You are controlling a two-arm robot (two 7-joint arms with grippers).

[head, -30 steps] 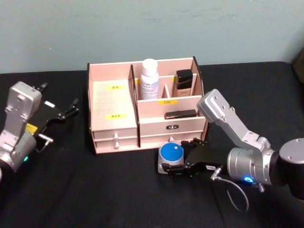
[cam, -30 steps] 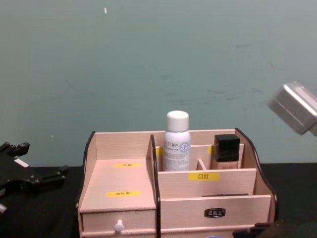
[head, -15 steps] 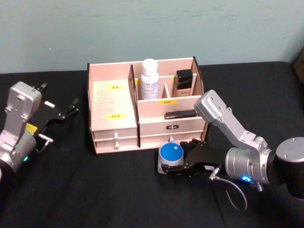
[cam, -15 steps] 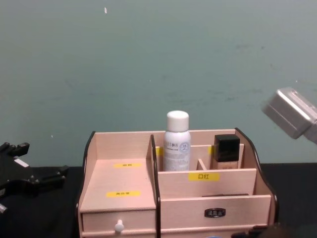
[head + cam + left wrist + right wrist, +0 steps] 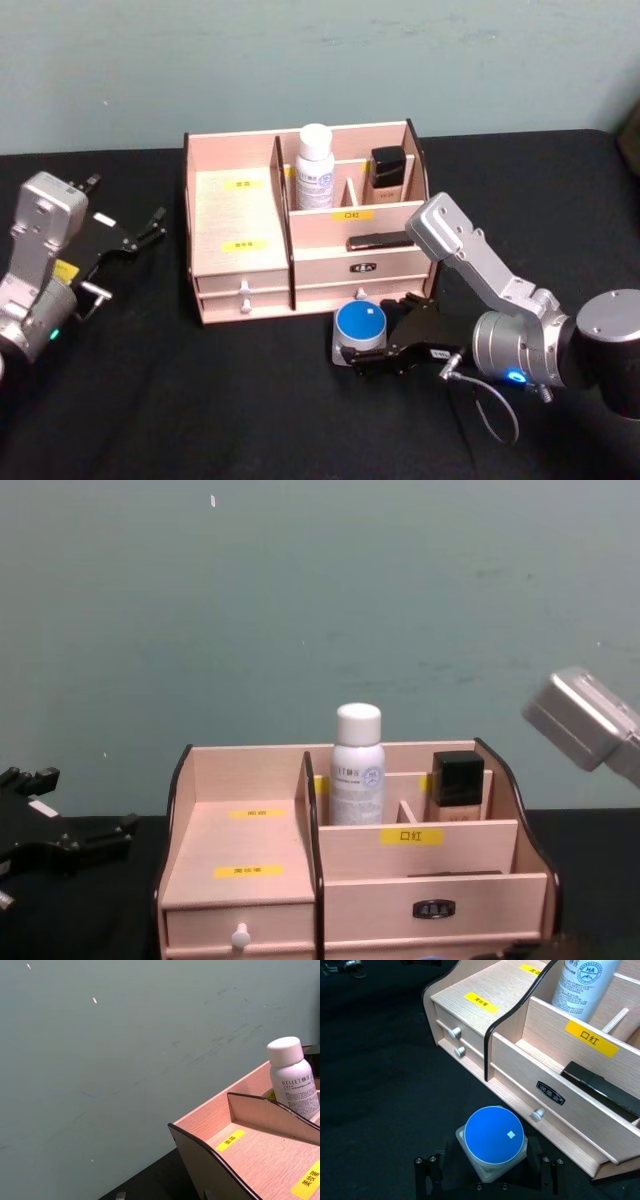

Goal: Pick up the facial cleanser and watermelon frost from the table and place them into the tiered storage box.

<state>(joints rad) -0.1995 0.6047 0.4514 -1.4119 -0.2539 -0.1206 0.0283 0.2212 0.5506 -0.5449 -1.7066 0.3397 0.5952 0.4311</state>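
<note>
A small square jar with a round blue lid, the watermelon frost, stands on the black table just in front of the tiered storage box. My right gripper is open and low on the table, one finger on each side of the jar. A white bottle, the facial cleanser, stands upright in a rear compartment of the box. My left gripper hangs open, well to the left of the box.
A dark square-capped bottle stands in the rear right compartment. A flat black item lies in the front right tray. Small drawers with white knobs face me. A green wall rises close behind the box.
My right arm has edged a little to the left, closer around the blue-lidded jar. The jar, the box and my left arm have not moved.
</note>
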